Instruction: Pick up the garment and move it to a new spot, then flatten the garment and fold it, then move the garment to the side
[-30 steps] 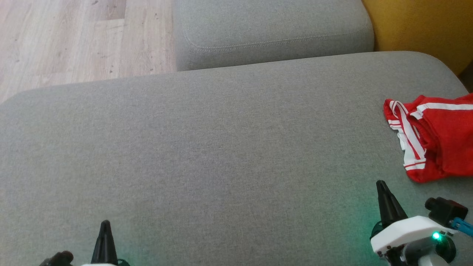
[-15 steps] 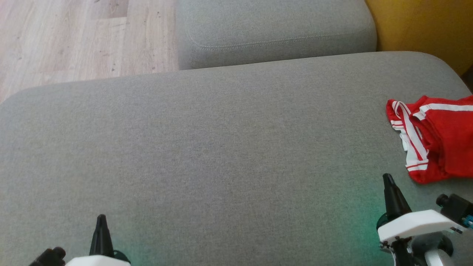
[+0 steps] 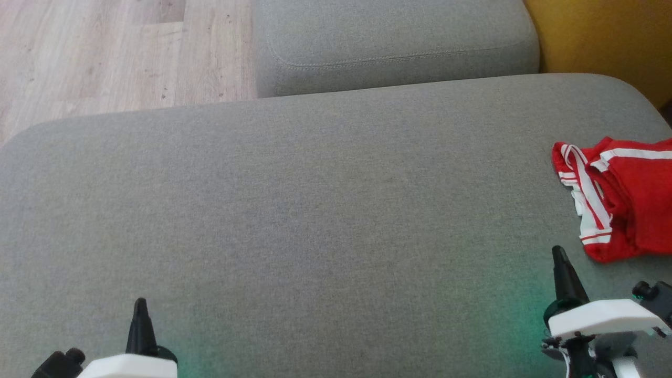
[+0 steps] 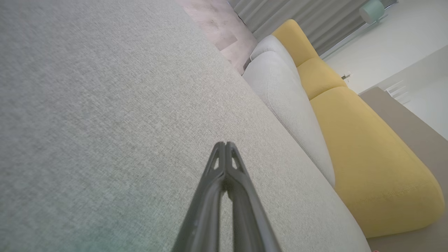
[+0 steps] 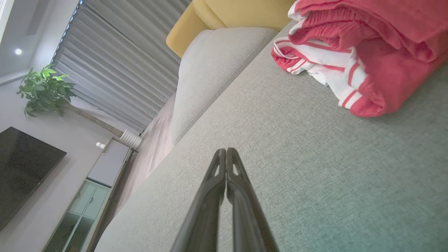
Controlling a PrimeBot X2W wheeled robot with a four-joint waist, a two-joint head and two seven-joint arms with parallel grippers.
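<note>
Lying folded in a stack at the right edge of the head view, the red garment with white stripes rests on the grey seat cushion, partly cut off by the frame's border. In the right wrist view it sits in the upper right corner, its folds stacked and a white-banded hem turned toward the lower left. Just below it in the head view, near the lower right corner, the right gripper points up the frame with its two dark fingers pressed together and nothing between them; its tip is near the garment's lower edge but apart from it. The right wrist view shows those fingers meeting at their tips over bare grey fabric in the lower middle of the frame. At the lower left of the head view the left gripper is likewise clenched on nothing, well apart from the garment, and the left wrist view shows its fingers closed tip to tip above the cushion. Beyond the seat, at the top middle of the head view, sits a second grey cushion, with a yellow cushion in the upper right corner and pale wooden floor in the upper left. At the left of the right wrist view stand a leafy plant, grey blinds, a dark screen and a low cabinet.
</note>
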